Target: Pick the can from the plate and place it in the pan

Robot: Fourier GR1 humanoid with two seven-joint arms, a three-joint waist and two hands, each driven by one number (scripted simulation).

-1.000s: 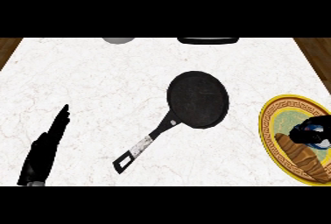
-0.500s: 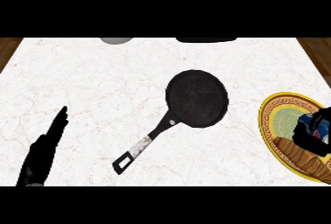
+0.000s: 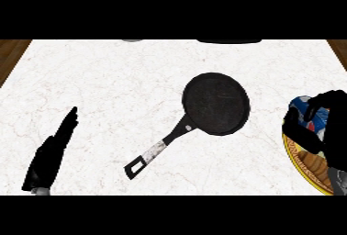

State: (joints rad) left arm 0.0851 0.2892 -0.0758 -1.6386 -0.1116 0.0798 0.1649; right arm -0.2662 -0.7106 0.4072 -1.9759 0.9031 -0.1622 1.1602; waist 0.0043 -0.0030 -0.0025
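Can (image 3: 316, 120) at 3 o'clock above plate (image 3: 306, 164), right hand (image 3: 330, 129) fingers curled round it; pan (image 3: 215, 103) central; left hand (image 3: 53, 150) fingers straight at 8 o'clock.

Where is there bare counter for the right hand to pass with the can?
Bare white marble counter lies between the black frying pan and the yellow-rimmed plate, and left of the pan's handle up to the resting left hand. Crowded: the plate, above which the right hand wraps the blue can.
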